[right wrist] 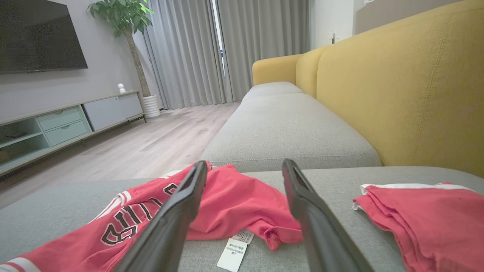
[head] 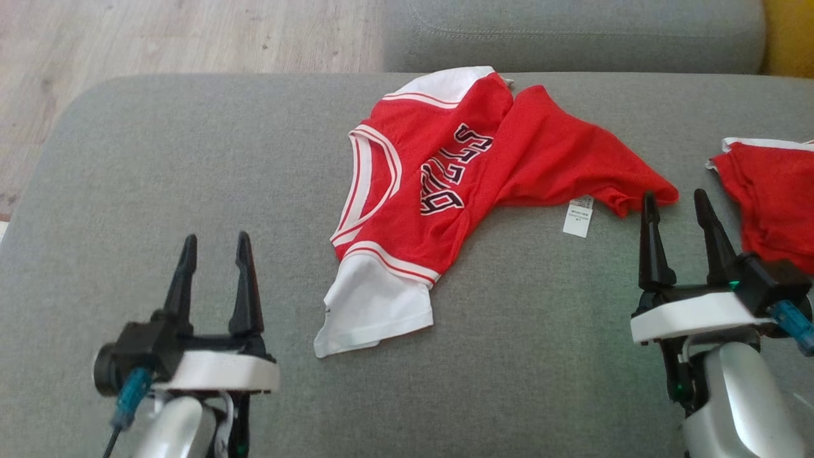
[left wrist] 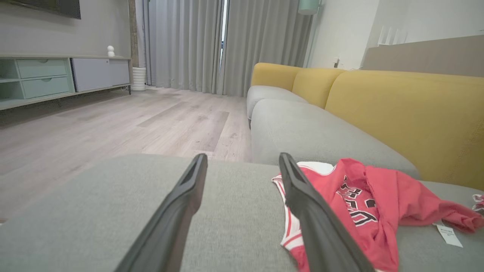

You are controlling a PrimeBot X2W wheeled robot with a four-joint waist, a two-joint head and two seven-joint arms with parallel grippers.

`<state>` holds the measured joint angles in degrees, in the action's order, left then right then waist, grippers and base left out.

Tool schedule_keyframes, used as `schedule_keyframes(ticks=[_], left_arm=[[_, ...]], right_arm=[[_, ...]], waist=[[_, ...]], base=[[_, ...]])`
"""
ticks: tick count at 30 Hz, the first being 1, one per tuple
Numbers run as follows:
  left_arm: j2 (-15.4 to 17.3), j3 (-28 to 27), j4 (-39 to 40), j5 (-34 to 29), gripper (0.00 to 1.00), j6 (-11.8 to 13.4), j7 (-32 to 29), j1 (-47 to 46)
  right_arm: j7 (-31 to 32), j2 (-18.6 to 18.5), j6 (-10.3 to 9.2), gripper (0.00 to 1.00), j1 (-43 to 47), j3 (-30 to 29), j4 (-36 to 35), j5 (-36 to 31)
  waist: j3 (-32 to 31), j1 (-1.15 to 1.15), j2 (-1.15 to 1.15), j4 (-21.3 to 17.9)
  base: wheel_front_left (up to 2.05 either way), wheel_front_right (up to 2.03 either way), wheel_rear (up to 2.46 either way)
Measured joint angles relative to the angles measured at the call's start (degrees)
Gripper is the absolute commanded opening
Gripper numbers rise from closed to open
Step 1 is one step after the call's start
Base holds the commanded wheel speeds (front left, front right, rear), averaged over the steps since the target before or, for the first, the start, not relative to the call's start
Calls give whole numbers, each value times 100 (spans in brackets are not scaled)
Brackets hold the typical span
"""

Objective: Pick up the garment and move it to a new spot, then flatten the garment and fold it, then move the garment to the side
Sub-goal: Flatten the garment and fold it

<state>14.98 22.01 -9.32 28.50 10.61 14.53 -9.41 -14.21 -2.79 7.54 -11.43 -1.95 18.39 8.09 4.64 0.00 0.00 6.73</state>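
A red jersey garment (head: 458, 172) with white sleeves, black lettering and a white care tag (head: 577, 219) lies crumpled on the grey sofa cushion (head: 191, 159). It also appears to the right of the fingers in the left wrist view as the garment (left wrist: 363, 204), and low in the right wrist view as the garment (right wrist: 234, 204). My left gripper (head: 216, 247) is open, to the left of the garment and apart from it. My right gripper (head: 675, 202) is open just right of the garment's bunched end, holding nothing.
A second red and white garment (head: 772, 191) lies folded at the right edge of the cushion, close to my right gripper. Another grey cushion (head: 572, 32) lies beyond. The yellow backrest (right wrist: 408, 83) runs along the right. Wooden floor (head: 159, 38) lies at the far left.
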Motion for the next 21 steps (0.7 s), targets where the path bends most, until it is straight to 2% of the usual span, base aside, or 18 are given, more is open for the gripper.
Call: schedule_keyframes(ticks=[2, 3, 8, 9, 15, 18, 21], left_arm=[[-213, -212, -1, -170, 100, -157, 0, 144], [-391, -383, -1, -344, 100, -342, 0, 151], [-711, -582, -153, -776, 100, -795, 0, 84], [-711, -582, -153, -776, 100, -795, 0, 84], [-1072, -680, -334, -1085, 100, -1227, 1, -358], [-1191, -675, -415, -1149, 100, -1377, 1, -565], [-1224, -536, -519, -1166, 100, -1522, 1, -668]], right_arm=[[2, 0, 0, 100, 3, -12, -30, -5], [29, 0, 0, 100, -22, -19, -71, -92], [443, -111, 0, 100, -559, -4, -107, -260], [443, -111, 0, 100, -559, -4, -107, -260], [1363, -786, 0, 100, -1980, 93, 347, -7], [1808, -1181, 0, 100, -2658, 227, 831, 151], [2286, -1386, 0, 100, -3214, 224, 1436, 667]], waist=[[45, 0, 0, 22], [107, 0, 0, 61], [370, 0, 0, 219], [370, 0, 0, 219], [863, 1, 0, 519], [1114, 2, 0, 731], [1337, 2, 0, 970]], base=[[0, 0, 0], [0, 0, 0], [0, 0, 0], [0, 0, 0], [0, 0, 0], [0, 0, 0], [0, 0, 0]])
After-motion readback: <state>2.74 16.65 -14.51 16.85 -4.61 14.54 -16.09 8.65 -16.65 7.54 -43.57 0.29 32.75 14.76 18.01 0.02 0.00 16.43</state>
